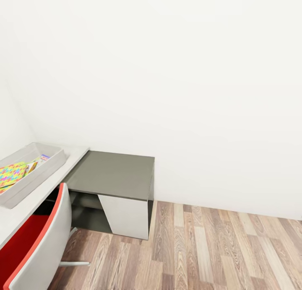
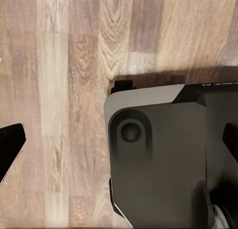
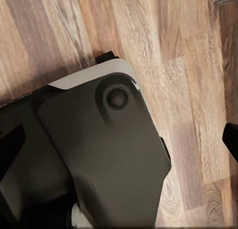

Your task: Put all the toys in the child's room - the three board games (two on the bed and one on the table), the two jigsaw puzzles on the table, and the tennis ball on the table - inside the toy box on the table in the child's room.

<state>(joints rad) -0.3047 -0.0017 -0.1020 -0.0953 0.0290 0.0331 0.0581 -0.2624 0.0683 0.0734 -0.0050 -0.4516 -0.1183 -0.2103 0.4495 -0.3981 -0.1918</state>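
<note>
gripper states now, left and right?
Left gripper: open, holding nothing, over the wood floor.
Right gripper: open, holding nothing.

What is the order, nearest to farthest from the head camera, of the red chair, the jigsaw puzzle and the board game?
1. red chair, bottom left, by the table.
2. jigsaw puzzle, in the toy box, nearer part.
3. board game, farther along the same box.

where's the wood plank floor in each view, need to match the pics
Head view: wood-plank floor along the bottom, right of the dark grey-topped side cabinet.
Left wrist view: the floor spans the picture behind the robot's grey base.
Right wrist view: the floor lies around the same base.
Shared landmark: the floor planks; both wrist views share the base.
</note>
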